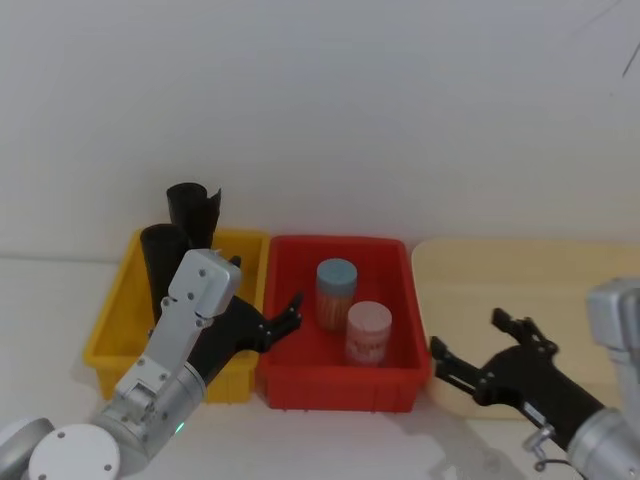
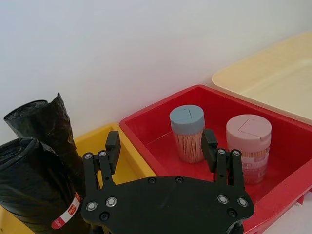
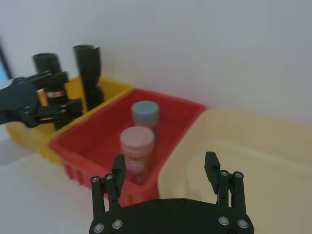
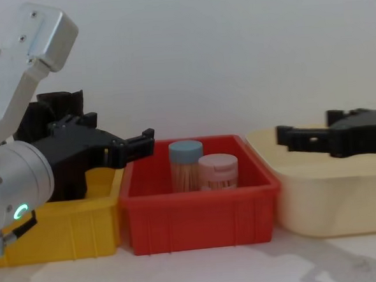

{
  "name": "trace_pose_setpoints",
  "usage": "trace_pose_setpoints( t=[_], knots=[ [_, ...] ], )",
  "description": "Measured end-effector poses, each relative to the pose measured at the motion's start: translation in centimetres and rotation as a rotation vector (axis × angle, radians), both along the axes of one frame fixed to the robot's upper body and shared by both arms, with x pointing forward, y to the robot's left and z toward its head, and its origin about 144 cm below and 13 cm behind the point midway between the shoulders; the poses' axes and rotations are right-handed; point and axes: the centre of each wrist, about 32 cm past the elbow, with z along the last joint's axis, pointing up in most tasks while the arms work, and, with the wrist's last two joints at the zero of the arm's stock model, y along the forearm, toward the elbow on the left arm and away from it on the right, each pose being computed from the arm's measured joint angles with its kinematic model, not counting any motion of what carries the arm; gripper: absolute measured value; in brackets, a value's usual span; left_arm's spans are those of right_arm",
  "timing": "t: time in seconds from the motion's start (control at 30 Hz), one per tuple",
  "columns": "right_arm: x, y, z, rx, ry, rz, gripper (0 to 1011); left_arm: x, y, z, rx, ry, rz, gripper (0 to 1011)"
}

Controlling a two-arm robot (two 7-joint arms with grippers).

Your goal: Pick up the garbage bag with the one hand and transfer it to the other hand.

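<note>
Left arm [image 1: 175,345], silver with a green ring lit near its base, comes in from near left and reaches forward and right. Left claw [image 2: 161,145] has its jaws spread wide, nothing between them. Right arm [image 1: 612,420] enters at the near right corner, angled left. Right claw [image 1: 467,332] is also spread wide and empty, held about level. The claws are well apart.

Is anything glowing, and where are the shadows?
Chest view: a green ring glows on the left arm, and grey shadows lie on the table before the cream tray. Head view: a shadow lies on the table before the red bin, beside the open right gripper. Left wrist view: the garbage bag shines in its folds beside the open left gripper.
</note>
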Motion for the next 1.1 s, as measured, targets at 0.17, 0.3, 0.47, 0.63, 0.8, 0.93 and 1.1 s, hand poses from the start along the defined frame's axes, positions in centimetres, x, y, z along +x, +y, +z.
trace_pose_setpoints(
  t=[0.17, 0.3, 0.47, 0.63, 0.8, 0.93, 1.1],
  knots=[
    [1.5, 0.8, 0.9, -0.032, 0.019, 0.061, 999, 0.0, 0.0, 0.0, 0.0, 0.0, 0.0, 1002],
    [2.9, 1.5, 1.4, -0.067, 0.043, 0.106, 999, 0.0, 0.0, 0.0, 0.0, 0.0, 0.0, 1002],
    [4.1, 2.2, 2.1, -0.106, 0.066, 0.139, 999, 0.0, 0.0, 0.0, 0.0, 0.0, 0.0, 1001],
    [5.4, 2.9, 2.8, -0.156, 0.088, 0.162, 999, 0.0, 0.0, 0.0, 0.0, 0.0, 0.0, 1002],
    [6.3, 3.4, 3.3, -0.202, 0.107, 0.176, 999, 0.0, 0.0, 0.0, 0.0, 0.0, 0.0, 1002],
    [7.0, 3.8, 3.7, -0.241, 0.119, 0.184, 999, 0.0, 0.0, 0.0, 0.0, 0.0, 0.0, 1002],
    [7.9, 4.3, 3.9, -0.282, 0.134, 0.191, 999, 0.0, 0.0, 0.0, 0.0, 0.0, 0.0, 1002]
  ],
)
